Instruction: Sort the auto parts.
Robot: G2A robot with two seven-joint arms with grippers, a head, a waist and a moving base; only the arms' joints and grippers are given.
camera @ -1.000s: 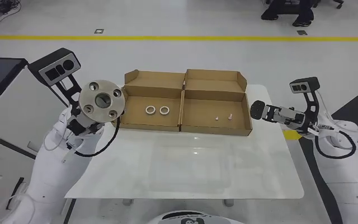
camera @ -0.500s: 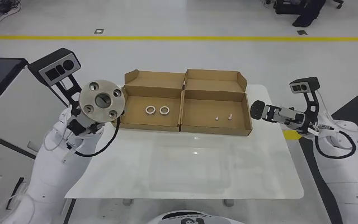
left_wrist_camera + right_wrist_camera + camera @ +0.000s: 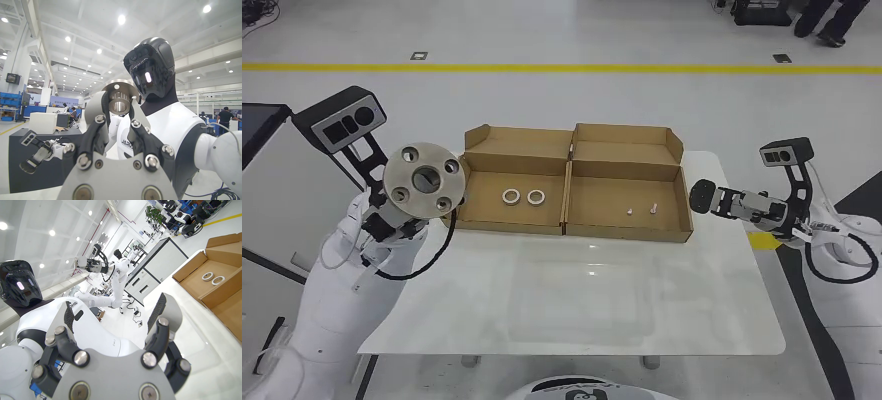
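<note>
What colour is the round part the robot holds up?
The flange is silvery-grey metal, clearest in top view.

Bright, even, lit from round ceiling lamps [image 3: 121, 19]; soft glare on white table [image 3: 592, 300]; bowed at edges in wrist views.

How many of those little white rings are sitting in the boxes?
2. One white ring and a second ring lie side by side on the floor of the cardboard box on the robot's left. None seems hidden.

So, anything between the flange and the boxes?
Nothing visible. The left gripper holds the flange raised beside the left box. It and the right box are open-topped, holding only rings and bolts.
</note>
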